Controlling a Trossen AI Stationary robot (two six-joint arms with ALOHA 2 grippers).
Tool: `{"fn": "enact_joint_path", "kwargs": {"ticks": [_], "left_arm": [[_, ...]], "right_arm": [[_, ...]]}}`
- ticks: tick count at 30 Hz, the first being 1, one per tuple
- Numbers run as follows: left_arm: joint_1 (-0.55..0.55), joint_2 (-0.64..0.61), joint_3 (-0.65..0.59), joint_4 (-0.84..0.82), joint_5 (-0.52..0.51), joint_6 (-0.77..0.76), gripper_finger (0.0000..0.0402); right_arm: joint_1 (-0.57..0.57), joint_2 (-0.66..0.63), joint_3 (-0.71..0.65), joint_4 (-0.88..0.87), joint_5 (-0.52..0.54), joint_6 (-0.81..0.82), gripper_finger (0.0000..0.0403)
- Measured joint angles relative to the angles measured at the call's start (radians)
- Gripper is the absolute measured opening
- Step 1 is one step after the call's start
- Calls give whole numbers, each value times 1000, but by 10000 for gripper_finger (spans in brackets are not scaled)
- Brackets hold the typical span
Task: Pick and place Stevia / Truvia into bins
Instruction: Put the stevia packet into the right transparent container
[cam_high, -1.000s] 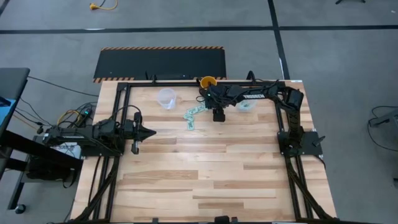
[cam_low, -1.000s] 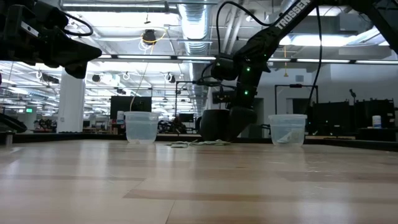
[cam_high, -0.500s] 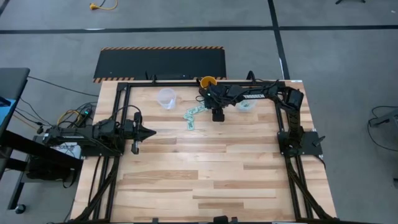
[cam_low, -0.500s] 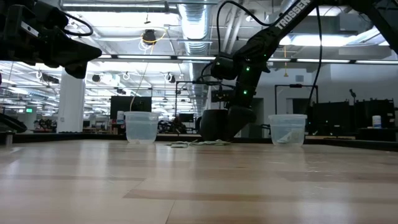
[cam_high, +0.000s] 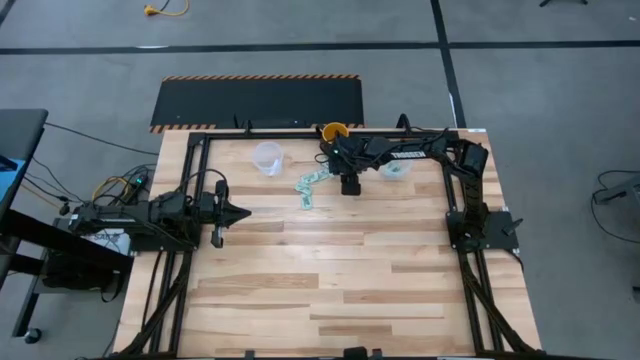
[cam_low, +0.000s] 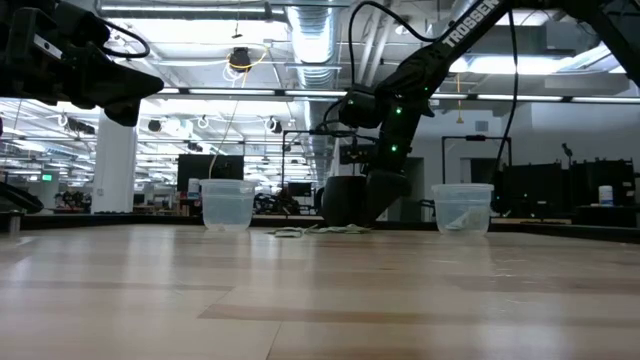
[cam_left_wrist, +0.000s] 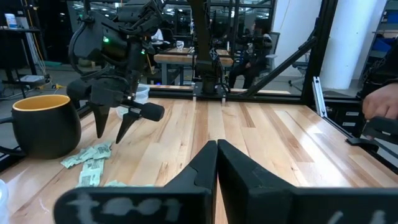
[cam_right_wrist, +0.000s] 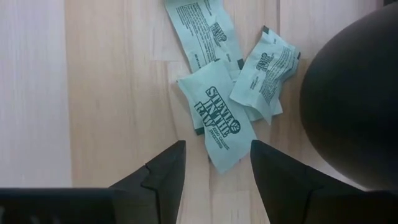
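The right gripper (cam_right_wrist: 213, 163) hangs with fingers apart, pointing down over a light green Stevia sachet (cam_right_wrist: 219, 123) lying flat on the wooden table (cam_high: 330, 270). More sachets (cam_high: 308, 187) trail toward eight o'clock. A yellow cup (cam_high: 333, 132) sits at twelve, clear bins at ten (cam_high: 266, 157) and three (cam_high: 397, 168). Far off at eight, the left gripper (cam_high: 244, 212) waits, fingers together.
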Motion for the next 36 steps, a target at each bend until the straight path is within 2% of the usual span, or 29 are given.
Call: {"fn": "enact_joint_path", "kwargs": {"ticks": [12, 28, 36], "left_arm": [[0, 0, 0, 0, 0, 0, 0], [0, 0, 0, 0, 0, 0, 0], [0, 0, 0, 0, 0, 1, 0]], "right_arm": [[0, 0, -61, 71, 2, 29, 173], [-12, 0, -63, 93, 2, 20, 172], [-13, 0, -63, 93, 2, 20, 134]]}}
